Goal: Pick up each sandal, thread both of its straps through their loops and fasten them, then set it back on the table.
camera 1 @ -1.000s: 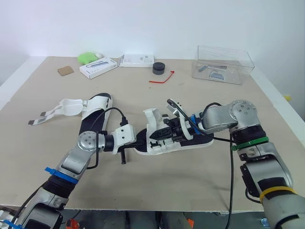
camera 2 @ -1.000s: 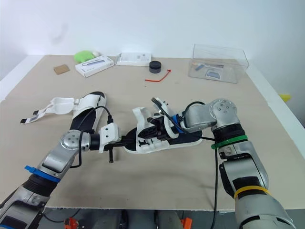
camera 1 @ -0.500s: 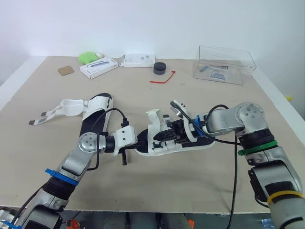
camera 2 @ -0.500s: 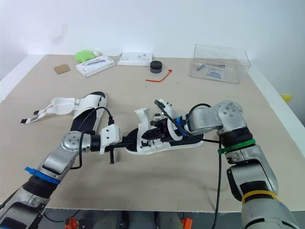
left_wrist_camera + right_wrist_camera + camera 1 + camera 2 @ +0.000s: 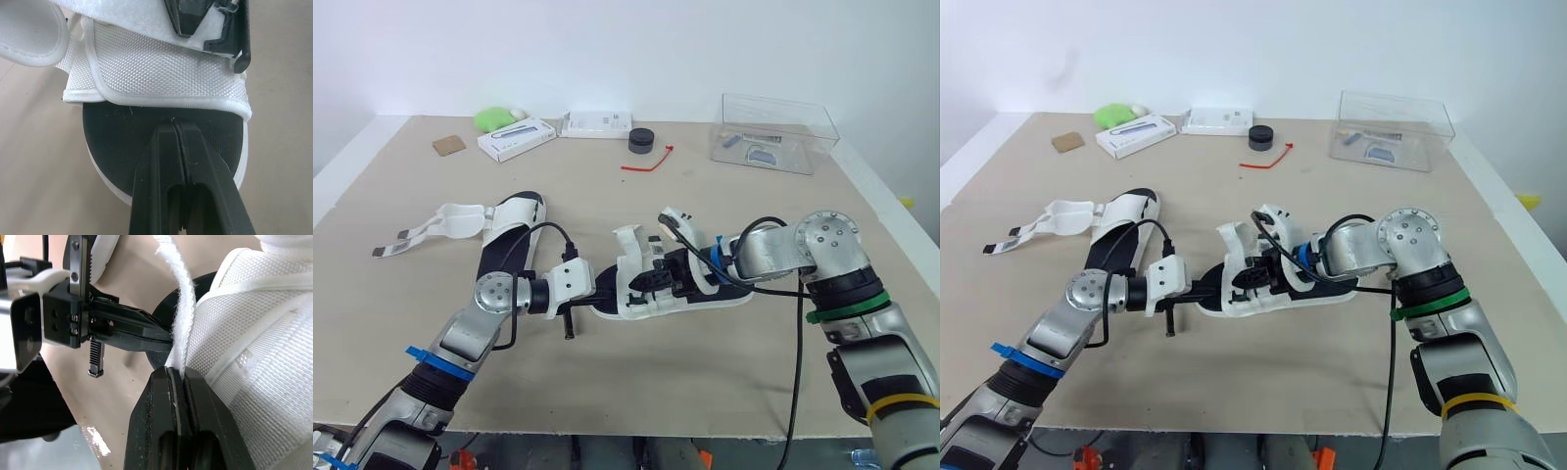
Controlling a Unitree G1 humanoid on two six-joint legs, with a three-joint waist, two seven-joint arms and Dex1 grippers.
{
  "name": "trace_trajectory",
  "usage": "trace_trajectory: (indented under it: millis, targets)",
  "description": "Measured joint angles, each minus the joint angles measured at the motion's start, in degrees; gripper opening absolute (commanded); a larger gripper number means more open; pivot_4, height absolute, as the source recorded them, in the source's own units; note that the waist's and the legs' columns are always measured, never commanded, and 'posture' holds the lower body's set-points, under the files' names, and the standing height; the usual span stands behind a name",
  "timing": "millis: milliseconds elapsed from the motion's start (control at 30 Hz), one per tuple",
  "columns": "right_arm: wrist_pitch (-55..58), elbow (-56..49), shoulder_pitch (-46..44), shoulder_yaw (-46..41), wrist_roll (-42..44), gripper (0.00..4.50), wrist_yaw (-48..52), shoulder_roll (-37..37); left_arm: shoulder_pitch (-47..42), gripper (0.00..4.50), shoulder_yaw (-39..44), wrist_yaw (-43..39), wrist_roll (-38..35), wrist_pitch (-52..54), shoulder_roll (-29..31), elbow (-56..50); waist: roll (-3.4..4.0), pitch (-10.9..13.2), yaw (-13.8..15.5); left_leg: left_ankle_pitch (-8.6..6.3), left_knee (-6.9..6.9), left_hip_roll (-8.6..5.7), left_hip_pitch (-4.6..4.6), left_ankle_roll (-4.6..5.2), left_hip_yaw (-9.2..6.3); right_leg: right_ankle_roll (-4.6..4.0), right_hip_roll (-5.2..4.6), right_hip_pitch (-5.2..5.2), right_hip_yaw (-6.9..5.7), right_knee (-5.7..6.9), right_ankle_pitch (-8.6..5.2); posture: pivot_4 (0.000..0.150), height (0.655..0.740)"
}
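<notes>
left tool (image 5: 175, 125) together, tips on sandal (image 5: 161, 73) sole | right tool (image 5: 177, 374) clamped on strap (image 5: 182, 320)

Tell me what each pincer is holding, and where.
Right pincer: white strap of the sandal, pinched partway along. Left pincer: shut at the sandal's toe; hold unclear.

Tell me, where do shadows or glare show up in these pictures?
Left eye view: soft, even light, just a faint shadow on the table under the sandal, and edge glints on the clear box. Right wrist view: a bright glare patch beside the right tool, shut on the white strap.
</notes>
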Motion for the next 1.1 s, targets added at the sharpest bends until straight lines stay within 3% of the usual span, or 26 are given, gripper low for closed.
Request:
trace_trajectory:
  millis: [400,500,667,1100]
  targets:
    - [2.9,-9.9,0.9,-0.5,-15.2,0.06,12.3,0.7,-0.1,0.00,-0.1,0.0,0.0,0.0,0.0,0.2,0.01,0.0,0.0,0.00,0.00,0.00,0.00,0.00,-0.01,-0.02,-0.02,0.00,-0.02,0.00,0.01,0.150,0.7400]
    - [3.3,-11.3,1.2,-0.9,-18.2,0.99,14.8,1.2,-0.1,0.00,-0.1,0.0,0.0,0.0,0.0,0.2,0.02,0.0,0.0,0.00,0.01,0.00,0.01,0.00,-0.01,-0.02,-0.02,0.00,-0.01,0.00,0.01,0.150,0.7400]
    - [3.5,-11.6,1.2,-2.9,-21.2,3.41,18.4,4.0,-0.3,0.00,0.0,0.0,0.0,0.0,0.0,0.7,0.02,0.0,0.0,0.01,0.04,0.01,0.05,-0.01,-0.01,0.01,-0.01,0.01,0.00,0.03,0.03,0.150,0.7400]
    - [4.3,-6.2,-3.4,-7.3,-34.1,3.41,24.6,8.3,-0.4,0.00,0.1,0.1,0.2,-0.5,0.0,1.1,0.03,0.0,0.0,0.08,0.05,0.01,0.05,0.01,0.01,-0.31,0.06,-0.01,0.01,0.05,0.27,0.150,0.7400]
